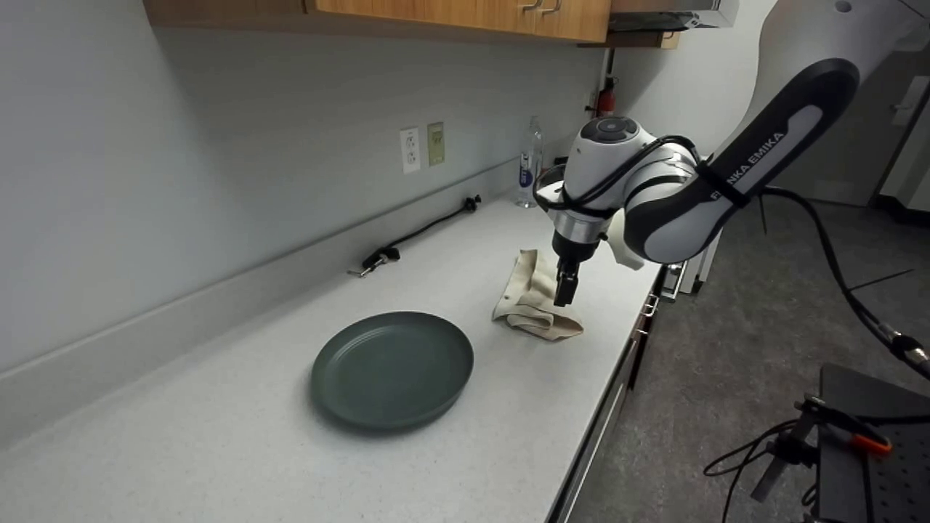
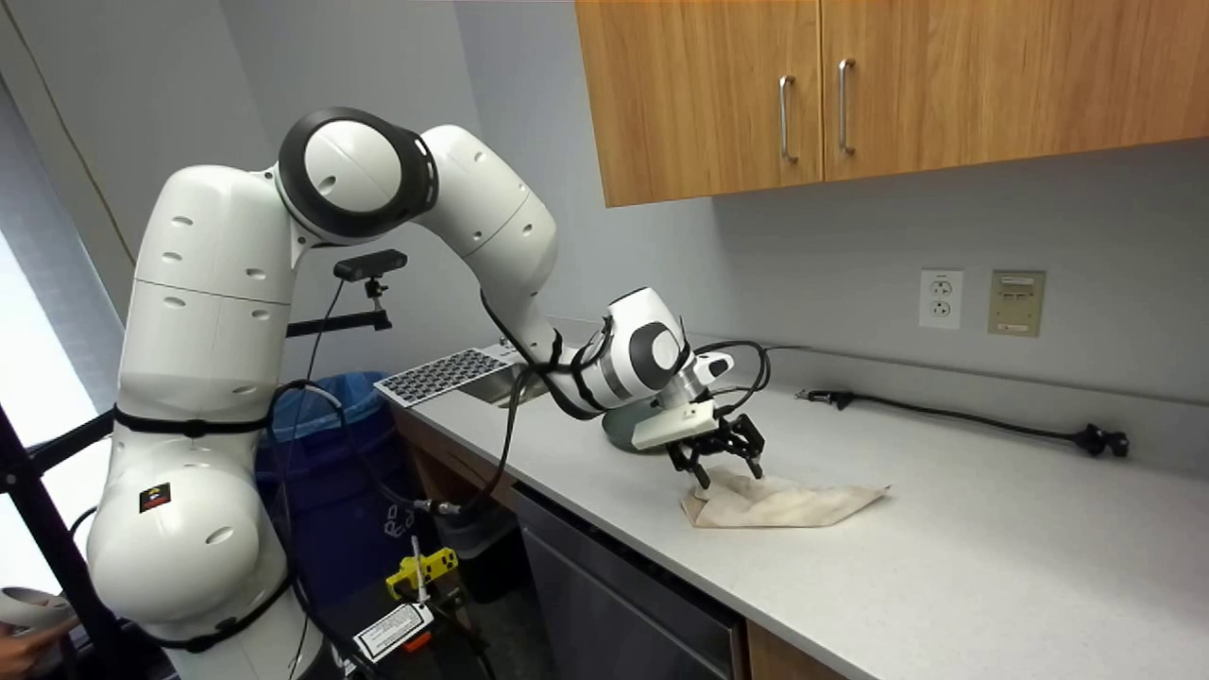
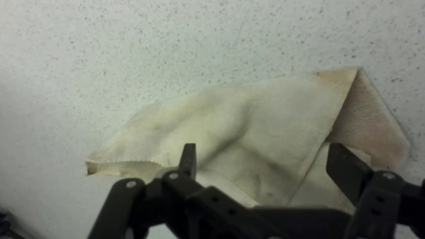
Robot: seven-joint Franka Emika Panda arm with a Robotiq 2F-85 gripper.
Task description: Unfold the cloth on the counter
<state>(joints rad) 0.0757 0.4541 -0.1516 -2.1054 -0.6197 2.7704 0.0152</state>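
Hanging empty over the cloth [image 3: 259, 129], the claw [image 2: 731, 478] has its fingers [image 3: 189, 160] spread wide, roughly along the cloth's length.

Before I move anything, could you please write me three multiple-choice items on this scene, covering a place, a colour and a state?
1. Where does the cloth lie?
A) On the floor
B) On the counter
C) In a drawer

2. What colour is the plate?
A) Dark grey-green
B) Red
C) Yellow

3. How do the fingers stand?
A) Shut on the cloth
B) Shut, holding nothing
C) Spread apart

1: B, since both exterior views show it lying there.
2: A, since its top shows so in an exterior view.
3: C, since the wrist view shows a wide gap between them.
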